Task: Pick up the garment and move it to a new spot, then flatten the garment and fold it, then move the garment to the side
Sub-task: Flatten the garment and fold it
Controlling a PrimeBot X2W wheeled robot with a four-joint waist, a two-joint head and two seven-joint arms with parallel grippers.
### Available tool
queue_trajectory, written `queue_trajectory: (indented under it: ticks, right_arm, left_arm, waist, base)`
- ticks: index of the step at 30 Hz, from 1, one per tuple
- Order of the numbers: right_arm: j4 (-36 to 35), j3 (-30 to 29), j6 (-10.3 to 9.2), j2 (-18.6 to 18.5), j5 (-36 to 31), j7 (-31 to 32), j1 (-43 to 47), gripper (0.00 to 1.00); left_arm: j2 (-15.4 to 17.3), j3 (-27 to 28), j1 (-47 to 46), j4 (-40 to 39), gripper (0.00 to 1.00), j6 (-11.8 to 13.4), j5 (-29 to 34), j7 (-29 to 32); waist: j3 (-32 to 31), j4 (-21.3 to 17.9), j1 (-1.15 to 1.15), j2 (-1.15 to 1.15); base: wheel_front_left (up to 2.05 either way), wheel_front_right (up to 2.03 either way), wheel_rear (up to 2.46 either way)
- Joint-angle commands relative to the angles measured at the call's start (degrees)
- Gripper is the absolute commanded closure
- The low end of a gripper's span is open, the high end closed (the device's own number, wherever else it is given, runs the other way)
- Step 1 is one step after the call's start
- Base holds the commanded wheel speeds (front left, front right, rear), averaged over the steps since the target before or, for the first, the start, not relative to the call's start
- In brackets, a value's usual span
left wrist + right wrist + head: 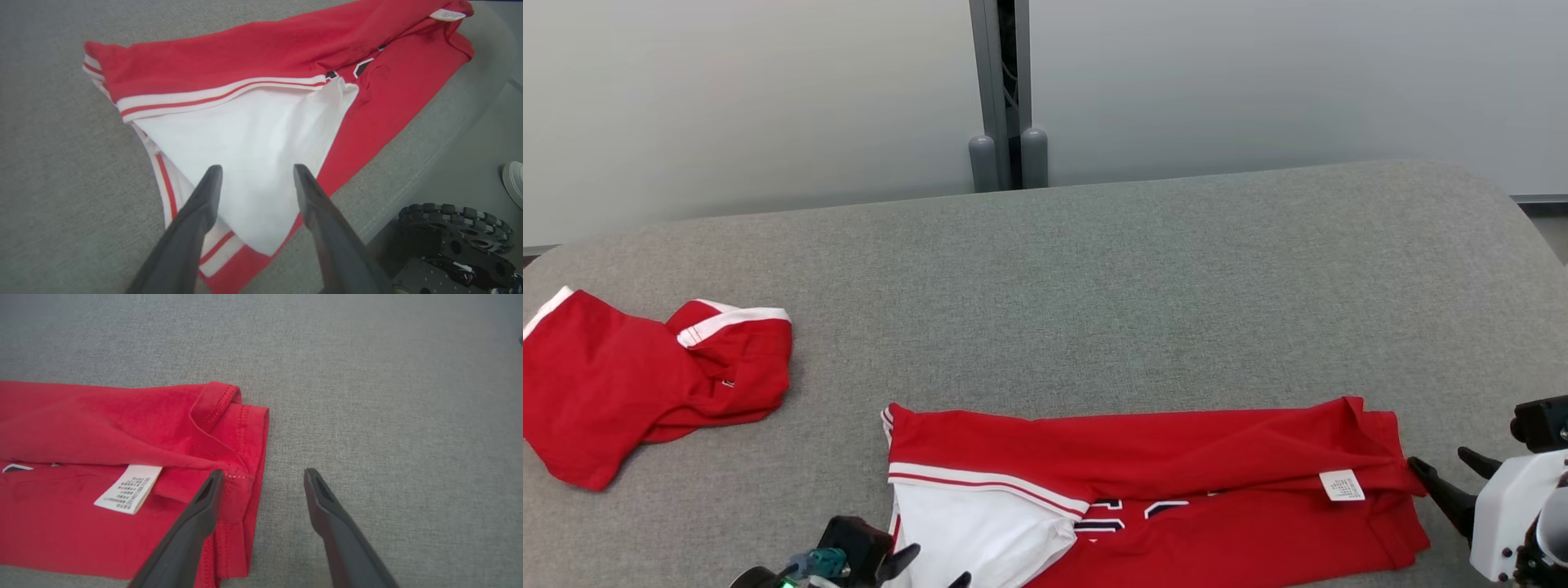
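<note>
Both jaws stand wide apart, holding nothing. Head view: a red garment (1176, 445) lies folded lengthwise at the near edge of a grey table (1176, 269), with the left gripper (931, 567) at its white panel (980, 531) and the right gripper (1441, 459) just beside its right end. Another red piece (629, 384) lies crumpled far left. Left wrist view: spread fingers (196, 212) hover above the white panel. Right wrist view: one finger overlaps the red hem (245, 428), the other is over bare grey.

A crumpled red-and-white cloth (645, 384) lies on the grey pad (1176, 269); a grey post (1005, 90) stands behind.
</note>
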Motion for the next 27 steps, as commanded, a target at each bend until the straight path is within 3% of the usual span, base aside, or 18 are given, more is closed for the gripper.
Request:
queue_trajectory:
  ticks: [1,9,14,18,22,23,27]
  right_arm:
    - [0.35,-1.28,0.01,-0.11,-0.05,-0.4,1.03,0.0]
    - [0.33,-8.43,0.01,-0.28,-1.07,-5.26,1.48,0.0]
    - [-2.44,-14.05,0.01,1.63,-5.4,-14.08,2.08,0.0]
    - [-5.15,-20.65,0.01,4.9,-10.89,-17.11,3.23,0.0]
    - [-12.23,-31.64,0.01,9.85,-18.37,-17.35,7.07,0.0]
    - [-12.23,-31.64,0.01,9.85,-18.37,-17.35,7.07,0.0]
    - [-21.25,-40.0,0.01,16.04,-25.86,-17.28,13.29,0.0]
  left_arm:
    - [0.56,0.8,0.04,-0.56,0.0,0.3,-0.6,-0.12]
    - [-1.02,6.99,-3.39,-2.07,0.0,4.67,-1.55,-5.51]
    - [-4.18,10.95,-5.21,-1.08,0.0,7.64,-1.6,-12.94]
    - [-7.81,13.86,-6.29,0.83,0.0,9.79,-1.58,-21.15]
    - [-11.3,16.23,-5.98,3.22,0.0,10.85,-2.13,-28.81]
    - [-11.3,16.23,-5.98,3.22,0.0,10.85,-2.13,-28.81]
    - [-14.21,17.41,-4.88,6.2,0.0,10.16,-1.41,-32.4]
  waist:
    - [-0.24,0.09,0.0,0.0]
    - [-1.61,-0.32,0.0,0.0]
    - [-1.98,-1.43,0.0,0.0]
    - [-1.98,-2.66,0.0,0.0]
    - [-1.91,-3.43,0.0,0.0]
    - [-1.91,-3.43,0.0,0.0]
    - [-1.79,-3.95,0.0,0.0]
  base:
    - [0.0,0.0,0.0]
    - [0.0,0.0,0.0]
    - [0.0,0.0,0.0]
    - [0.0,0.0,0.0]
    - [0.0,0.0,0.0]
    - [0.0,0.0,0.0]
    - [0.0,0.0,0.0]
